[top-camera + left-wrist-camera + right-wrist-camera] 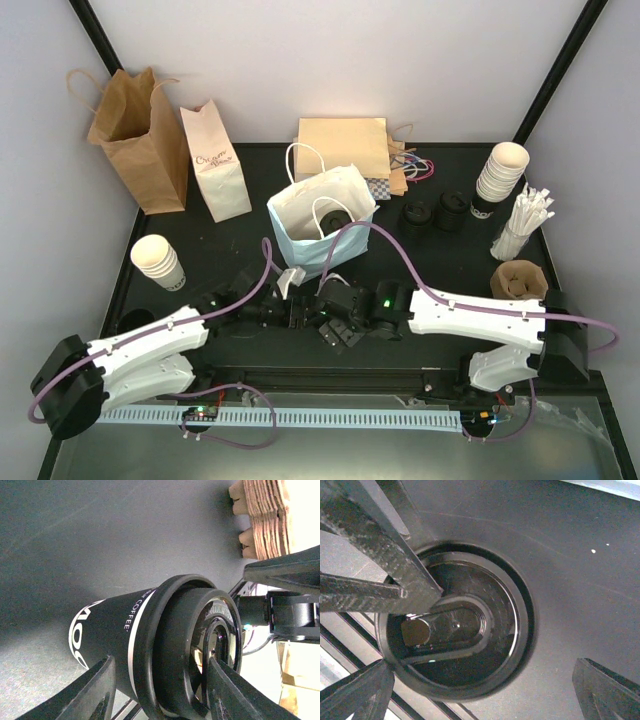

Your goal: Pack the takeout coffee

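Observation:
The takeout coffee (150,635) shows a dark body with white lettering and a round black lid (465,630). My left gripper (160,662) is part open around it, one finger (95,690) along the body and the other (230,690) against the lid top. My right gripper (482,666) is open, its fingers wide apart on either side of the lid and touching nothing. In the top view both grippers meet near the table's front centre, left gripper (293,312) and right gripper (335,322), and they hide the cup. A light blue open bag (352,195) stands just behind them.
A brown bag (140,140) and a white bag (218,170) stand at the back left, a flat brown bag (340,148) behind centre. A stack of cream cups (158,262) is left. At the right are loose lids (435,213), stacked cups (500,175), straws (525,220) and cardboard carriers (518,280).

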